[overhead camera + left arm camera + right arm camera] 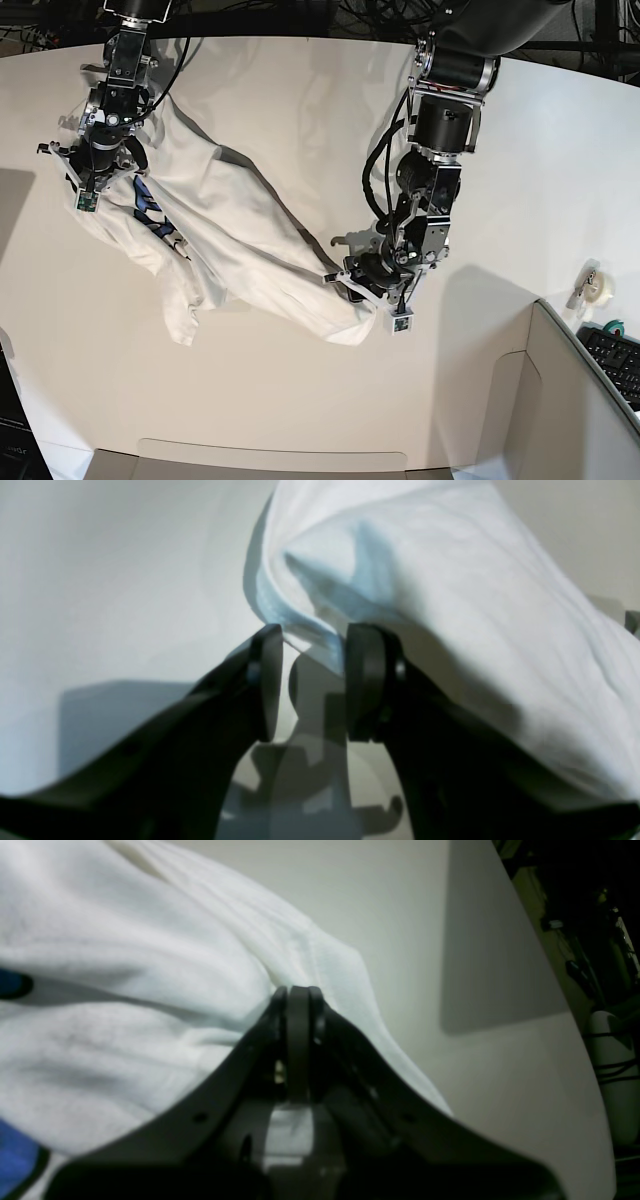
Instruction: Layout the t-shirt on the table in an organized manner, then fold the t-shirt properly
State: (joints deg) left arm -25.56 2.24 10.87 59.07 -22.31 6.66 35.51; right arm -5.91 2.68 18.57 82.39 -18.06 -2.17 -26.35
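Observation:
The white t-shirt lies bunched in a diagonal band across the table, with blue lettering showing near its upper left end. My right gripper is at that upper left end. In the right wrist view it is shut on a fold of the t-shirt. My left gripper is at the lower right end of the band. In the left wrist view it stands open, and the edge of the t-shirt hangs just past its fingertips, ungripped.
Grey-white box panels stand at the bottom right, with another low panel along the front edge. A tape roll and a keyboard lie at the right. Cables run along the table's far edge.

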